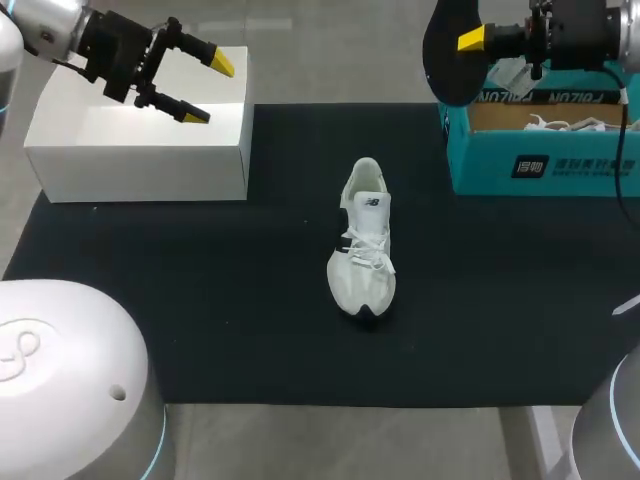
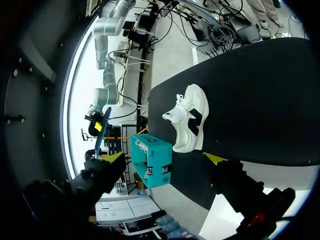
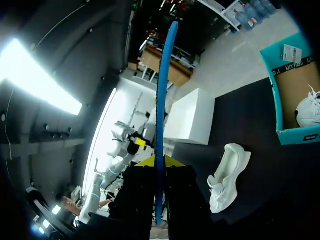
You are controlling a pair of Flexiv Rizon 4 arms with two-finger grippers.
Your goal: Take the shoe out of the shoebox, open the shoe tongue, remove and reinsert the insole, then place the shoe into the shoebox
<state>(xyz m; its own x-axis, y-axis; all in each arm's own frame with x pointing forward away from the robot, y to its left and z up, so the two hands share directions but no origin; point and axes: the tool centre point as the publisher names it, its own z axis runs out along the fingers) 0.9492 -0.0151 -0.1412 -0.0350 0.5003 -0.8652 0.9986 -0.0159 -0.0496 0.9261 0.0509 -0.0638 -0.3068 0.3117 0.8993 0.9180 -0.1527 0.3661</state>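
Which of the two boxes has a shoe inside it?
The teal shoebox at the right; a white shoe lies inside. The white box shows none.

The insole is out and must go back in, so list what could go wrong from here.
The insole is pinched near one end in the right jaws, so it may flex or slip. The shoe lies unheld on the mat; the left jaws hang open over the white box, so pushing could slide it.

Bright, even light from above; the white box (image 1: 140, 140) glares, the shoe (image 1: 362, 245) casts seemingly little shadow.
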